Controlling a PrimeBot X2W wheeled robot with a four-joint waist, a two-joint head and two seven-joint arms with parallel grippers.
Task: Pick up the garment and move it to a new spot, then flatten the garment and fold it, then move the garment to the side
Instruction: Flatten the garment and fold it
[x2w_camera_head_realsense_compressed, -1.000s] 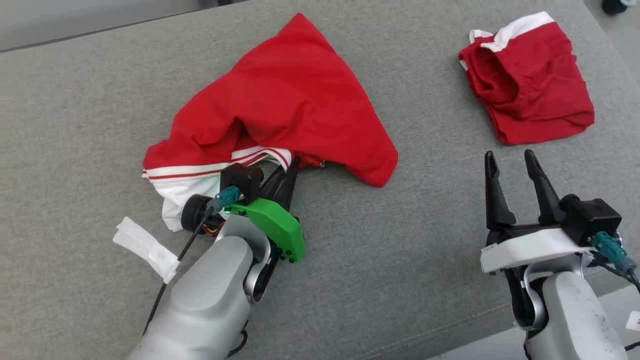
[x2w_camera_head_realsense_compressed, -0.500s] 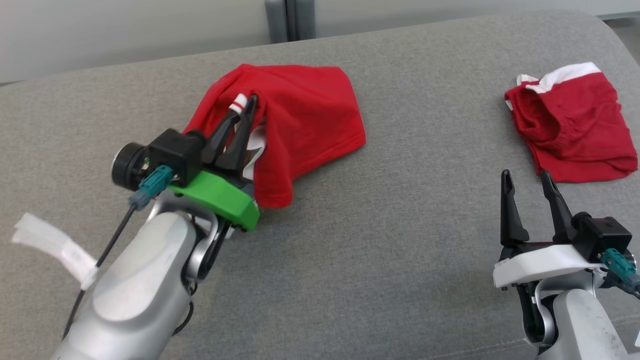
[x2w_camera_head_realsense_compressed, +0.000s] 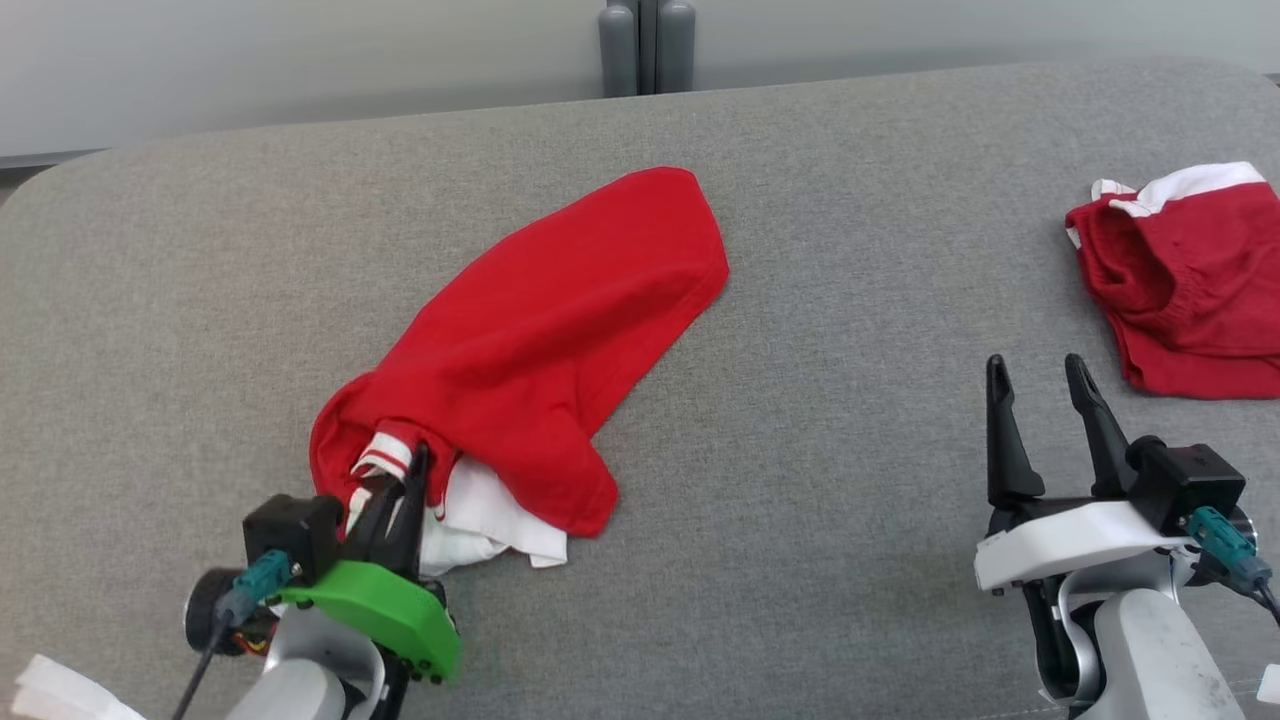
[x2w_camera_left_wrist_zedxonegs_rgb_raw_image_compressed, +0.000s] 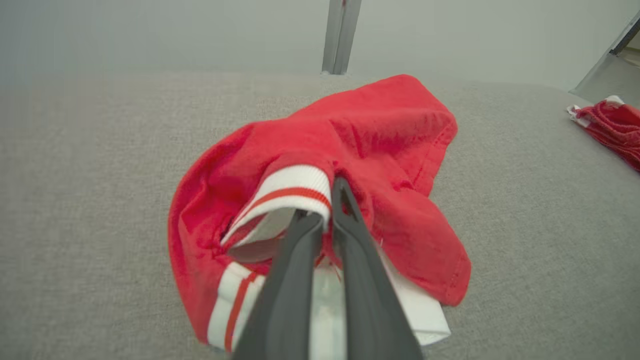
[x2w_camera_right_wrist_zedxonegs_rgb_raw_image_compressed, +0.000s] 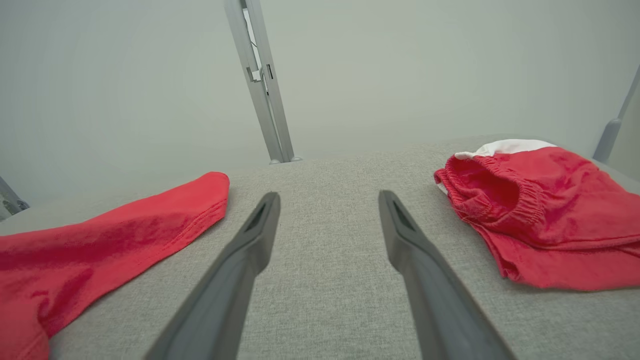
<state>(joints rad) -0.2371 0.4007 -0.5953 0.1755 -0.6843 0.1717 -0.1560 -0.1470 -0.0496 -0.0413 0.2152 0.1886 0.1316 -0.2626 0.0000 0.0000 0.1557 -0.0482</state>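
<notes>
The garment is a red shirt with white, red-striped trim, lying bunched and stretched diagonally across the grey cushion. My left gripper is shut on its striped trim at the shirt's near end; in the left wrist view the garment trails away from the left gripper, whose fingers pinch the white band. My right gripper stands open over bare cushion at the lower right, holding nothing. In the right wrist view the right gripper points between the garment's far end and the red shorts.
Red shorts with a white waistband lie at the right edge, also the red shorts in the right wrist view. The grey cushion ends at a wall behind, where a grey post stands.
My left gripper has carried the shirt up and then drawn it back toward me, stretching it out on the cushion. The head camera has tilted up. The right gripper stays open.
</notes>
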